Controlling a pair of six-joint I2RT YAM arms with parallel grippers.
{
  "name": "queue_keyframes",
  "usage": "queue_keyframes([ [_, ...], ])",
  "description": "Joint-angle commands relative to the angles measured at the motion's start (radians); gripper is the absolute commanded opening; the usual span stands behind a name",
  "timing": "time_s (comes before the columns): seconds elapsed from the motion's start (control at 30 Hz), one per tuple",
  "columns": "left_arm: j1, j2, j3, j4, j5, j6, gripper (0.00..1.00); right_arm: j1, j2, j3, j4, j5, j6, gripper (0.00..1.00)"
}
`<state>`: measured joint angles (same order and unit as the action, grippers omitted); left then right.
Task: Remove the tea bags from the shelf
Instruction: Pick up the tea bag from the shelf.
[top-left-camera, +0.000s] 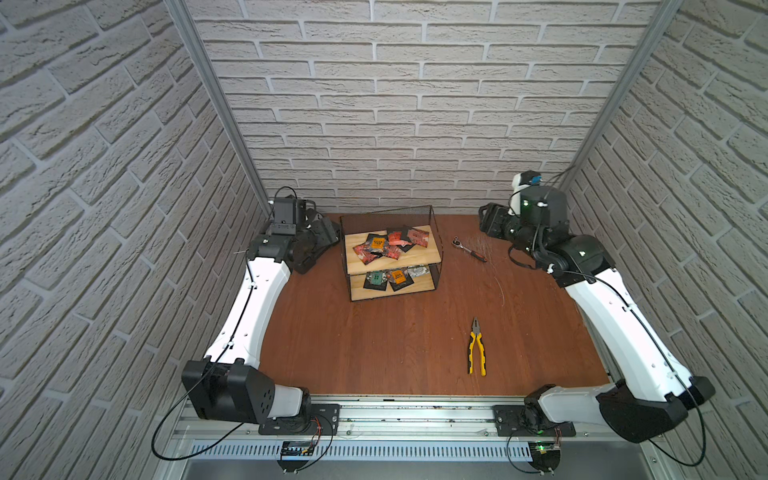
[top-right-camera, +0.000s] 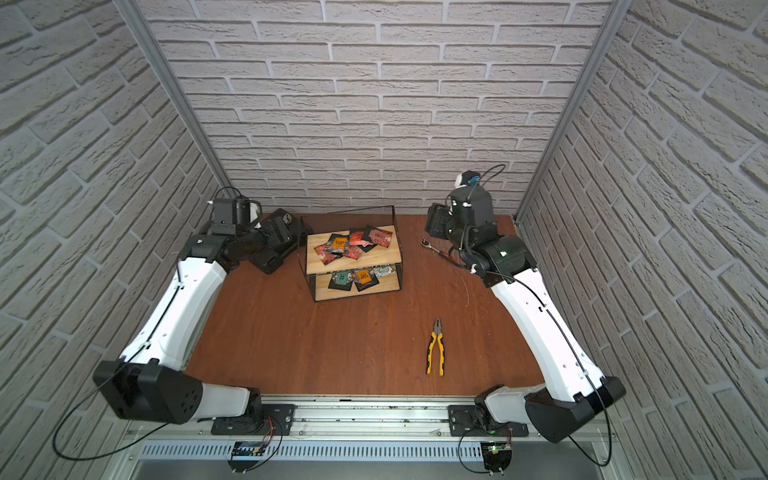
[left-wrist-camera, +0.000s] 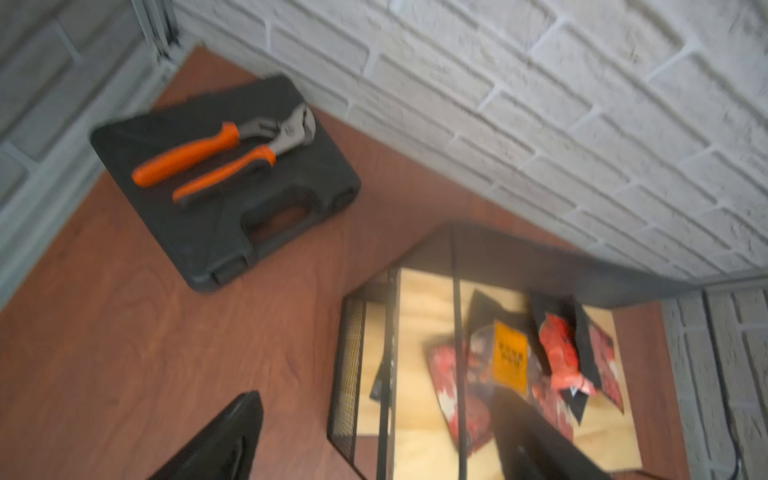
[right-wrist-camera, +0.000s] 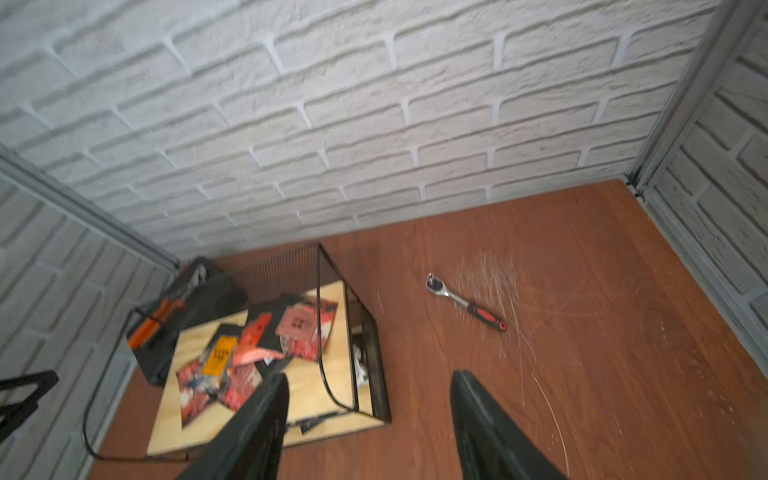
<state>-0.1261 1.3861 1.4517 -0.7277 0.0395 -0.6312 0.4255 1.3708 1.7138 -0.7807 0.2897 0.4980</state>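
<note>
Closest to each wrist lens, my left fingers (left-wrist-camera: 528, 428) and right fingers (right-wrist-camera: 266, 411) both stand apart with nothing between them. They flank the far middle of the table (top-left-camera: 374, 345), the left ones just beside the shelf (top-left-camera: 355, 262), the right ones farther off. All the tea bags (top-left-camera: 388, 245) I can see lie on the shelf: an overlapping heap on the upper board (top-left-camera: 424, 255) and a few on the lower board (top-left-camera: 419, 286). I judge the first pick is at hand. I would come down on the heap from above, clear of the wire frame. I would pinch a sachet with a lifted edge, such as the crumpled red one (left-wrist-camera: 559, 353), because flat foil gives little to grip and the light rack may slide.
</note>
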Motion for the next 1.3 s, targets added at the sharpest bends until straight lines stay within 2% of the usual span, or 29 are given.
queue_keyframes([
  [0.0,-0.043,0.001,0.045,-0.089,0.027,0.002,0.86,0.1,0.051,0.063,-0.16,0.06,-0.034,0.66],
  [0.13,-0.084,0.044,0.06,-0.101,0.002,0.027,0.78,0.173,0.163,0.19,-0.216,0.068,-0.045,0.65],
  [0.27,-0.105,0.065,0.05,-0.09,-0.017,0.04,0.74,0.198,0.268,0.288,-0.272,0.044,-0.029,0.56],
  [0.4,-0.114,0.08,0.043,-0.081,-0.032,0.055,0.71,0.221,0.282,0.29,-0.245,-0.005,0.058,0.54],
  [0.53,-0.12,0.093,0.025,-0.052,-0.035,0.062,0.66,0.234,0.244,0.144,-0.085,-0.144,0.291,0.53],
  [0.63,-0.125,0.112,0.02,-0.041,-0.031,0.074,0.62,0.249,0.211,0.005,0.073,-0.202,0.486,0.52],
  [0.93,-0.127,0.151,0.022,-0.004,-0.026,0.102,0.52,0.289,0.183,-0.262,0.458,-0.207,0.93,0.5],
  [1.1,-0.127,0.165,0.028,0.005,-0.023,0.114,0.4,0.289,0.187,-0.366,0.586,-0.194,1.066,0.46],
  [1.27,-0.127,0.172,0.045,0.01,-0.014,0.117,0.3,0.289,0.192,-0.407,0.651,-0.152,1.126,0.43],
])
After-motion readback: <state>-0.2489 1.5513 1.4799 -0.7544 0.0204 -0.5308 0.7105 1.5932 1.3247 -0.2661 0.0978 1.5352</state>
